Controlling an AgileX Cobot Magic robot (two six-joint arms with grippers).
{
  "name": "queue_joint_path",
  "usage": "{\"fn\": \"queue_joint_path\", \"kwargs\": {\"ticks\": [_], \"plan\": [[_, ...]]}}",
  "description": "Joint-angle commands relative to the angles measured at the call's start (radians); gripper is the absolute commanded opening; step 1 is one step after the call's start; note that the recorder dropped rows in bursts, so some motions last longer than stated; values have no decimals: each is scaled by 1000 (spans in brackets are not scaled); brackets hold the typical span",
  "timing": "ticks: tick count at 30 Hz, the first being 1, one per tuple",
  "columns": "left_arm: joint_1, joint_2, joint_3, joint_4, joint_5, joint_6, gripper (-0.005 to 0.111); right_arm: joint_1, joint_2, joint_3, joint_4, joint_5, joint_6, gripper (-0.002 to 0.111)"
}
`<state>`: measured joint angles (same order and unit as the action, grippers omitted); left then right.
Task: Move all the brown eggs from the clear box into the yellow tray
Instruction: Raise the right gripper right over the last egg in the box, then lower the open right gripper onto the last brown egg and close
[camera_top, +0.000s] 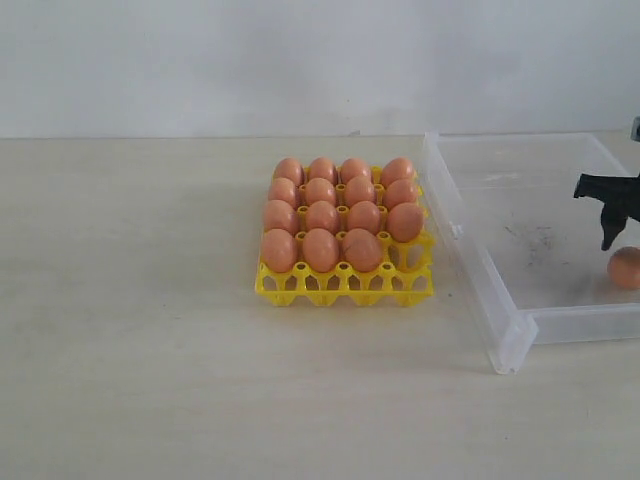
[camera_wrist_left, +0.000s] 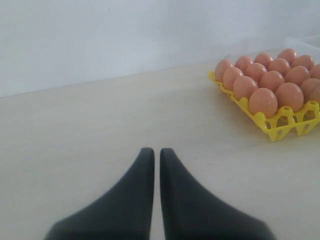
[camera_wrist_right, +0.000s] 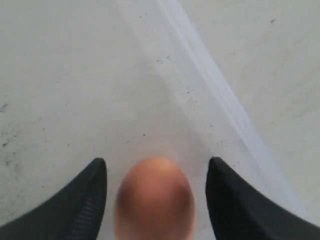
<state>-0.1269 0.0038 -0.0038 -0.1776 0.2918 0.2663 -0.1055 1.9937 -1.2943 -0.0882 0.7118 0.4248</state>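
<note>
On a pale tabletop (camera_top: 150, 330) before a white wall (camera_top: 200, 60), the last brown egg (camera_top: 625, 268), smooth and matte, lies in the clear box (camera_top: 500, 330). It sits between the parted jaws of the right gripper (camera_wrist_right: 156, 162), seemingly not yet gripped. Fifteen eggs (camera_top: 322, 215) fill the yellow tray (camera_top: 345, 285), leaving one front corner cup empty. The left gripper (camera_wrist_left: 157, 150) hangs apart, fingers pressed together.

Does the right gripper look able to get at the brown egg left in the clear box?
Probably yes. The right gripper stands open with a finger on each side of the brown egg, gaps showing on both sides. The wall of the clear box runs nearby but apart.
</note>
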Motion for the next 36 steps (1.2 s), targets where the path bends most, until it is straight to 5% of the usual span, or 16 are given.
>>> {"fn": "queue_joint_path", "kwargs": {"ticks": [1, 11, 17, 27, 36], "plan": [[2, -4, 4, 2, -6, 5, 4, -24, 14, -4, -16, 37, -23, 38], [2, -4, 4, 2, -6, 5, 4, -24, 52, -4, 1, 70, -76, 38], [2, -4, 4, 2, -6, 5, 4, -24, 51, -22, 1, 184, -214, 64], [2, -4, 4, 2, -6, 5, 4, -24, -50, -54, 62, 195, -360, 64], [2, -4, 4, 2, -6, 5, 4, -24, -62, -54, 124, 241, -867, 64]]}}
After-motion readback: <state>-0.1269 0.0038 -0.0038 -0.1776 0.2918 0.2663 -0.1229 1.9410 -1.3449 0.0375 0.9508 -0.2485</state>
